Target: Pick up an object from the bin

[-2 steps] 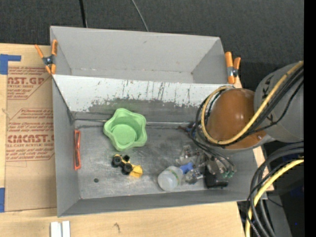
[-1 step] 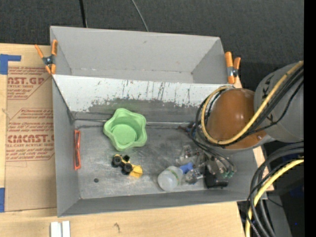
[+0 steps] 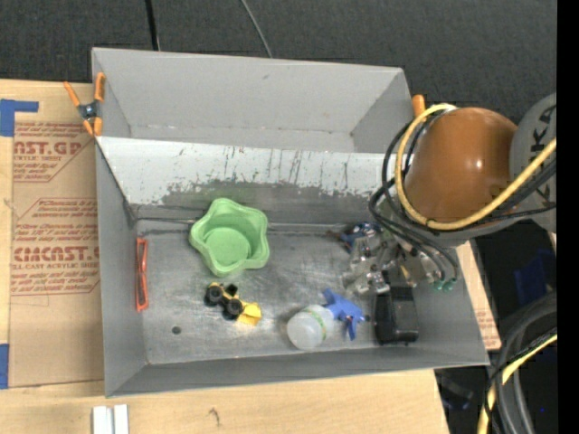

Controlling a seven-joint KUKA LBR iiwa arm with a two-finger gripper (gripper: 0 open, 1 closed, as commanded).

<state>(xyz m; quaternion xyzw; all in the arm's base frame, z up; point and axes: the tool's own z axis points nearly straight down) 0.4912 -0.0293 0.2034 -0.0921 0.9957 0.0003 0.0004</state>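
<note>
Three things crowd claw (image 3: 373, 265) at bin's (image 3: 226, 89) right end: black block (image 3: 395, 319) just frontward, blue piece (image 3: 342, 310) and white bottle (image 3: 308, 326) front-left. Claw opening: cannot tell.

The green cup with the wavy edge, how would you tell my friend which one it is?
Look in the grey metal bin, on its floor near the back wall, left of the middle. The green cup sits there, open side up, just behind a small black and yellow toy. Nothing else there has its wavy, flower-shaped rim.
</note>
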